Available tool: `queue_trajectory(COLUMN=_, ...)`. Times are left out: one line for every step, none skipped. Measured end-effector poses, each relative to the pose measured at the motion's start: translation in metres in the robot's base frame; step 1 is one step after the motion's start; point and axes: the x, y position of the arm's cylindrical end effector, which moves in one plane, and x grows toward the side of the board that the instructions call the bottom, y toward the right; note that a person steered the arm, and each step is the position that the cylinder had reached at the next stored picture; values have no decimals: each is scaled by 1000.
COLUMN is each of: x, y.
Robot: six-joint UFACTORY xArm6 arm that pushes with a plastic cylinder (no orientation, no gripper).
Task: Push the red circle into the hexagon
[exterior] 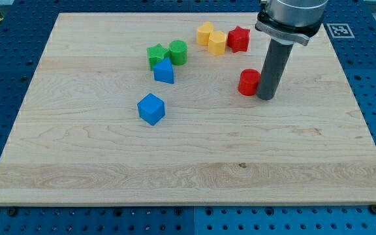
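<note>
The red circle (247, 82) lies on the wooden board right of centre. My tip (266, 96) stands right against its right side, touching or nearly touching it. The yellow hexagon (217, 42) sits near the view's top, up and to the left of the red circle. A second yellow block (205, 32) touches the hexagon's left side and a red star (239, 39) touches its right side.
A green star (156, 55), a green circle (178, 52) and a blue block (164, 71) cluster at upper centre-left. A blue cube (151, 108) lies alone lower left of centre. The board's right edge (364, 117) borders a blue pegboard table.
</note>
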Motion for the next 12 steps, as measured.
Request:
queue_trajectory(x=2, y=-12)
queue_trajectory(x=4, y=-26)
queue_trajectory(x=4, y=-26)
queue_trajectory(x=3, y=-29)
queue_trajectory(x=3, y=-31)
queue_trajectory(x=-4, y=-31)
queue_trajectory(x=-22, y=-31)
queue_trajectory(x=-45, y=-31)
queue_trajectory(x=-61, y=-31)
queue_trajectory(x=-63, y=-31)
queue_trajectory(x=-77, y=-40)
queue_trajectory(x=-82, y=-40)
